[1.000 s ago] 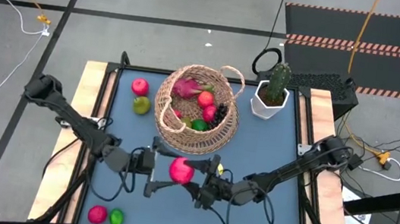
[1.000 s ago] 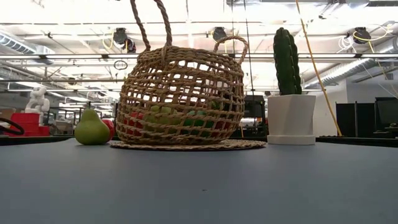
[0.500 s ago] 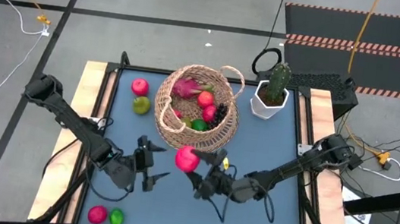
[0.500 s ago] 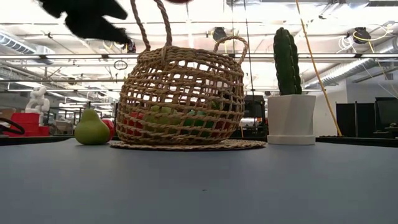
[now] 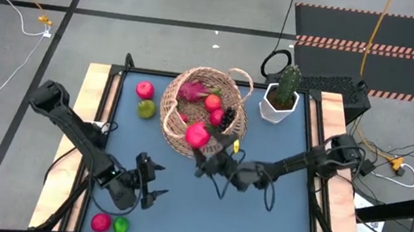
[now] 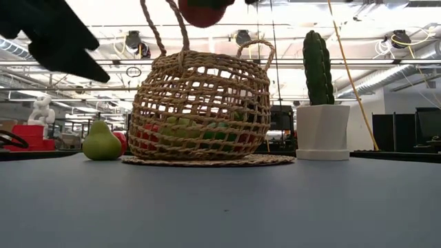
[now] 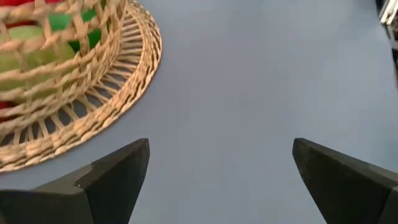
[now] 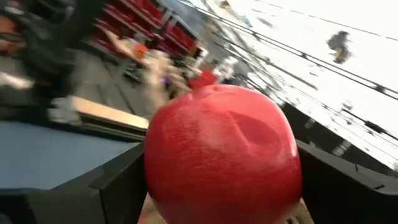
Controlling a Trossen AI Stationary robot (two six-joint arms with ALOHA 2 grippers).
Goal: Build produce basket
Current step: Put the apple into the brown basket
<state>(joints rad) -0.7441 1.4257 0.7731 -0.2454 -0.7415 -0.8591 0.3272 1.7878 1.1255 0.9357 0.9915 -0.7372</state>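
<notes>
The tan wicker basket (image 5: 206, 110) stands on its flat woven base (image 7: 118, 93) at the table's far middle and holds dragon fruit, apples, a lime and grapes. My right gripper (image 5: 201, 150) is shut on a red apple (image 5: 197, 135) above the basket's near rim; the apple shows at the top edge of the low view (image 6: 202, 9). My left gripper (image 5: 149, 185) hangs open over the near-left table, touching nothing (image 7: 221, 180). A red apple (image 5: 144, 89) and a pear (image 5: 146, 108) lie left of the basket. Another apple (image 5: 101, 222) and a lime (image 5: 121, 224) lie at the near-left corner. My right gripper pinches the red apple (image 8: 221, 155) between its two fingers (image 8: 115, 183), one on each of its opposite sides. The fingers come at it from the table's near-right side. The apple is lifted clear, higher than the basket's rim.
A green cactus in a white hexagonal pot (image 5: 280, 98) stands right of the basket, near the far right corner. The basket's tall loop handle (image 6: 165, 27) rises above its rim. Bare blue table (image 5: 274, 211) lies near and right of the arms.
My right gripper has carried the red apple toward the far edge, from the table's middle to above the basket's near rim. My left gripper has drawn back from the apple toward the near-left corner, closer to the apple and lime there.
</notes>
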